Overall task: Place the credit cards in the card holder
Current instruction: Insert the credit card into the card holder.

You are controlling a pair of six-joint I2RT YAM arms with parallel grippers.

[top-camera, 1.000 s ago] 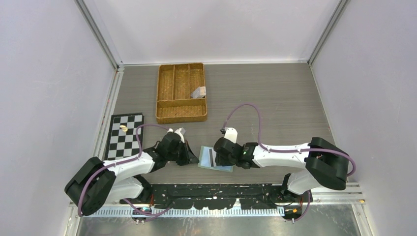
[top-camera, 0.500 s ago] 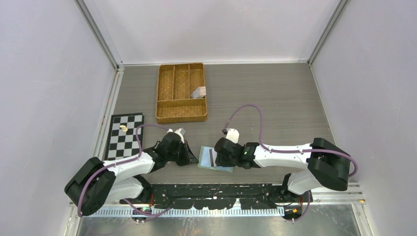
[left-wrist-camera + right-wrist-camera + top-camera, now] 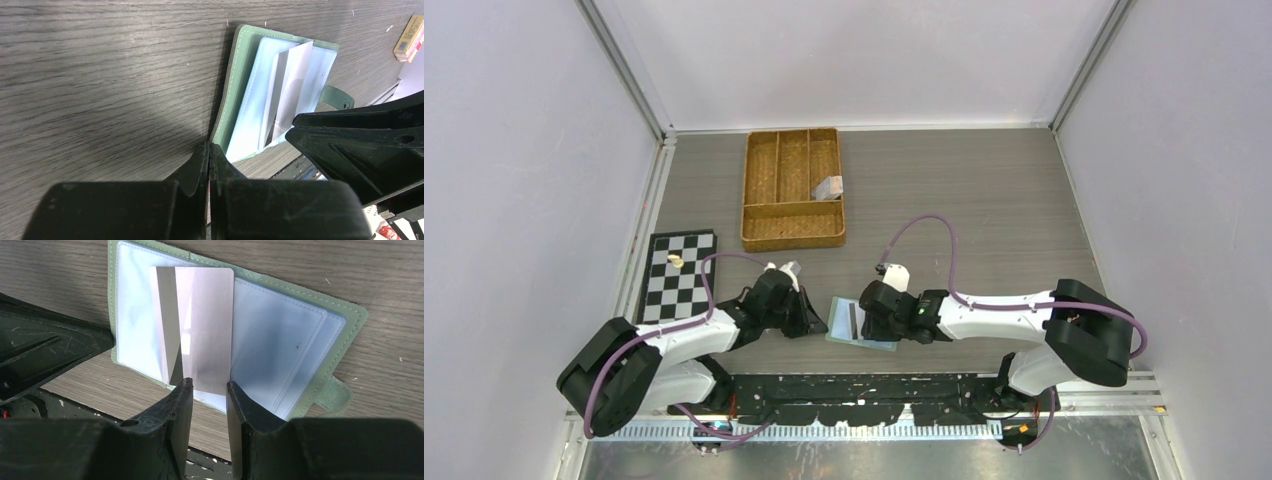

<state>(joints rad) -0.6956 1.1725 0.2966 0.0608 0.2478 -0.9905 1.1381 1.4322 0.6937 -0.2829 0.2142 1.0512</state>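
The sage-green card holder [image 3: 836, 328] lies open on the table near the front edge, with its clear pockets up. A silvery-grey credit card [image 3: 200, 325] lies across its pockets, partly inside one; it also shows in the left wrist view [image 3: 292, 85]. My right gripper [image 3: 210, 385] is slightly open, with its tips at the card's near edge and not clamped on it. My left gripper [image 3: 209, 145] is shut, and its tips touch the holder's left edge [image 3: 234, 85]. In the top view the two grippers [image 3: 817, 324] [image 3: 865, 322] flank the holder. No other cards are in view.
A woven brown divided tray [image 3: 792, 240] stands at the back left with a small pale item [image 3: 828, 187] in it. A folding chessboard [image 3: 679, 285] with one small piece [image 3: 674, 260] lies at the left. The black base rail [image 3: 874, 385] runs just in front of the holder.
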